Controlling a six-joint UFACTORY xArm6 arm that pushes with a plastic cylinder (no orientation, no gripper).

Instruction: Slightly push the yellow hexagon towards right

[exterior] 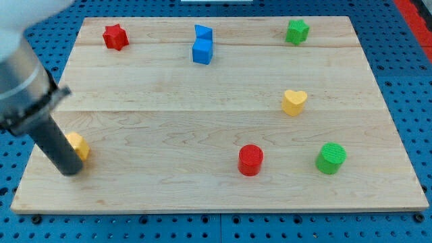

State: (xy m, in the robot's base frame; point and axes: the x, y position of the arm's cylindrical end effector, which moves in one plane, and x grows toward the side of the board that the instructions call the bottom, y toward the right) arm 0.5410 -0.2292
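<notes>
1. At the view's lower left, my tip (pixel 69 169) rests on the wooden surface (pixel 202 135), touching the yellow hexagon (pixel 79 145) from its front and half hiding it.
2. No jaws here, just a bare rod.
3. The hexagon's long axis and facing cannot be told.
4. Well right of my tip: red cylinder (pixel 250 160), green cylinder (pixel 331 158), yellow heart (pixel 294 102).

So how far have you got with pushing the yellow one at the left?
Done: my tip has reached the yellow hexagon near the board's left edge, sitting at its front side, partly hiding it. In hand: lining up the nudge; whether I am touching it yet I cannot tell. Left: the small push towards the view's right, across open wood. The yellow heart and red cylinder are far off.
</notes>
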